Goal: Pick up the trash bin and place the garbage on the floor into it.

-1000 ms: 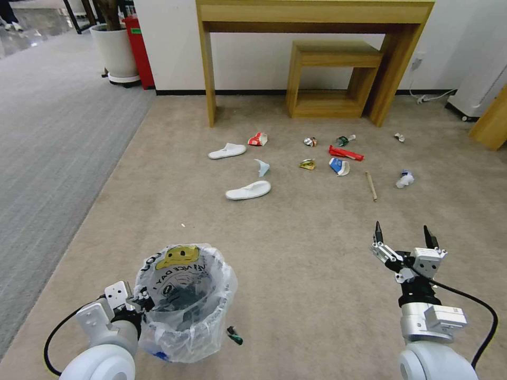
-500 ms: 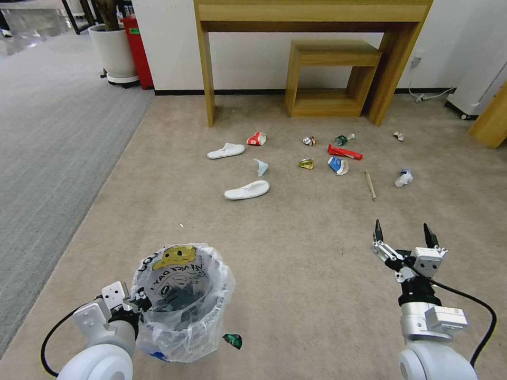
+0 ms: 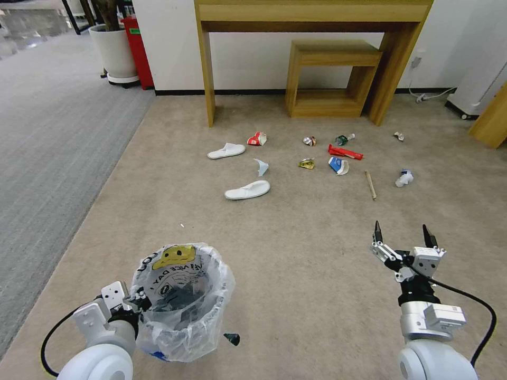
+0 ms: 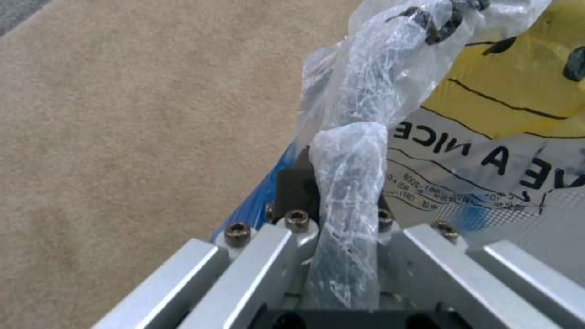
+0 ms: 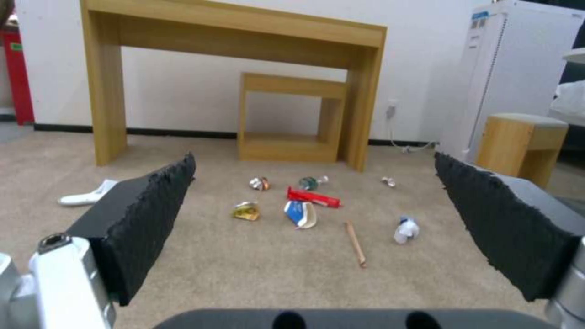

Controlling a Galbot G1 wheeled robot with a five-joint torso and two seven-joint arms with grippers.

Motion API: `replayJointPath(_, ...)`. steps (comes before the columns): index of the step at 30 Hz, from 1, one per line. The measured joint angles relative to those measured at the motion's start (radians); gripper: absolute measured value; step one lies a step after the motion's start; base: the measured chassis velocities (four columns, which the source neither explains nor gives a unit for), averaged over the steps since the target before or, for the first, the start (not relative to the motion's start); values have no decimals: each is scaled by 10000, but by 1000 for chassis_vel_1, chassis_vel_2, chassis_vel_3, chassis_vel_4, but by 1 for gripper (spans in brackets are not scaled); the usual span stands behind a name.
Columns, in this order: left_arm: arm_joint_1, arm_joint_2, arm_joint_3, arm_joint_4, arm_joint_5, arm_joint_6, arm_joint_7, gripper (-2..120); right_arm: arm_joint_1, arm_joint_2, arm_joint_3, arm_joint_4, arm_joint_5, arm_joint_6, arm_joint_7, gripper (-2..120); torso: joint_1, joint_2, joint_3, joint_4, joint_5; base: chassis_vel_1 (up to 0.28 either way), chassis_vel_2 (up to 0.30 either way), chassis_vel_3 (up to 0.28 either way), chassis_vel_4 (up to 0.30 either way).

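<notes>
The trash bin (image 3: 182, 301), lined with a crinkled bag printed with a yellow face, stands at my near left. My left gripper (image 3: 134, 304) is shut on its bag-covered rim (image 4: 350, 183). The garbage lies ahead on the beige floor (image 3: 296, 237): two white slippers (image 3: 247, 190) (image 3: 226, 151), a red carton (image 3: 257, 139), a crushed can (image 3: 309, 141), a red wrapper (image 3: 345, 153), a blue-white packet (image 3: 338, 165), and a wooden stick (image 3: 371, 184). My right gripper (image 3: 401, 237) hangs open and empty above the carpet, well short of the litter. From the right wrist view (image 5: 314, 160), the stick (image 5: 355, 237) lies ahead.
A wooden console table (image 3: 311, 16) with a small shelf (image 3: 330, 79) under it stands behind the litter. Grey ribbed carpet (image 3: 47, 137) runs along the left, with a white planter (image 3: 113, 53). A wooden stool (image 3: 491, 124) is at the right. A dark green scrap (image 3: 231, 338) lies beside the bin.
The whole picture has shifted slightly, so the camera moved. The dark green scrap beside the bin has turned a little. Both grippers hold as before.
</notes>
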Motion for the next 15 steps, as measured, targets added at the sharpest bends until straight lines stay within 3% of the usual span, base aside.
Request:
replayJointPath(7,-29,7,-7,26,7,-7,1,1,-2,8,-11,-55,13,204,-23,100,0,0,-1,1,-4,84,93,-98,-77)
replayJointPath(15,-57,12,-23,46,-14,-12,6,1,29,3,-1,-60,72,282,-33,100,0,-1,0,0,0,0,0,0,0)
